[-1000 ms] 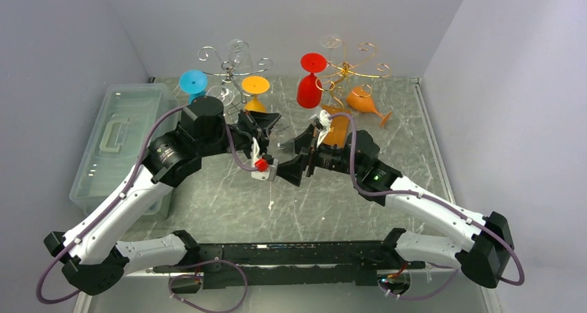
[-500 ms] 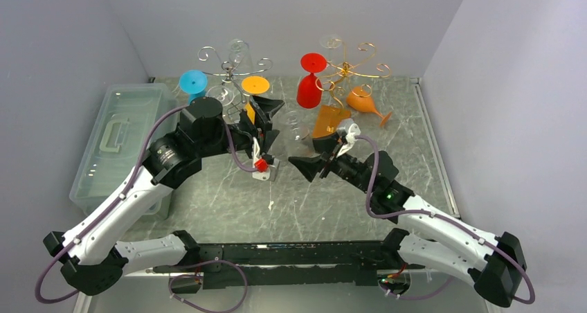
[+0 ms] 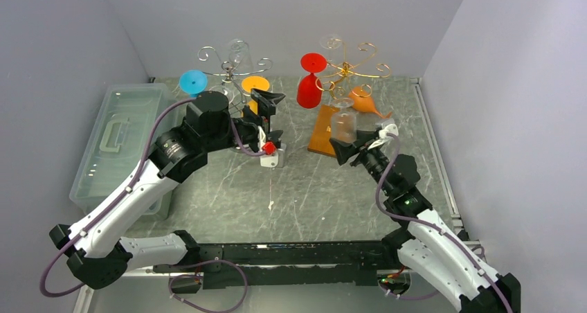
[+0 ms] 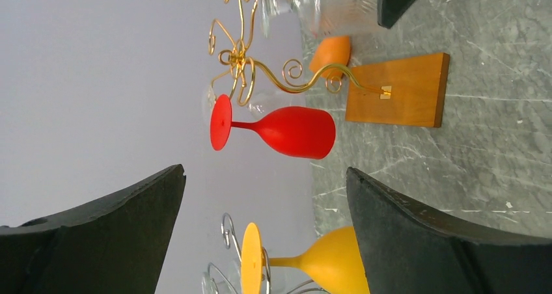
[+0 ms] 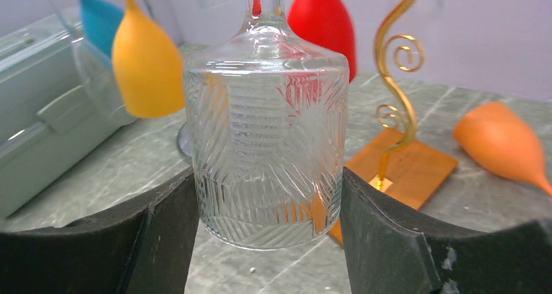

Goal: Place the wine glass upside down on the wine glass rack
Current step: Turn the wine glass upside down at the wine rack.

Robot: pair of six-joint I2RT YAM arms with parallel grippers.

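Right gripper (image 5: 267, 190): its fingers (image 5: 163, 235) are pressing on both sides of the clear glass (image 5: 267, 157), clamping it. The glass is being held upside down, stem up and mouth down. In the top view it is sitting just beside the right edge of the wooden base (image 3: 323, 129) of the gold rack (image 3: 346, 67), lower than the rack's curled arms. No part of it is touching a hook.

Left gripper (image 4: 265, 173): jaws are standing wide apart with nothing between them. It is hovering well to the left of the gold rack and pointing toward it.

A red glass (image 3: 309, 84) is hanging bowl-down on the left side of the gold rack. An orange glass (image 3: 365, 102) is lying on its side on the table, just right of the gold rack.

A silver rack (image 3: 232, 60) is standing left of the gold rack, beyond the left gripper. A yellow glass (image 3: 255, 88) and a blue glass (image 3: 192, 83) are hanging on it, feet up.

A plastic box (image 3: 118, 143) is resting far left of the gold rack, at the table's edge.
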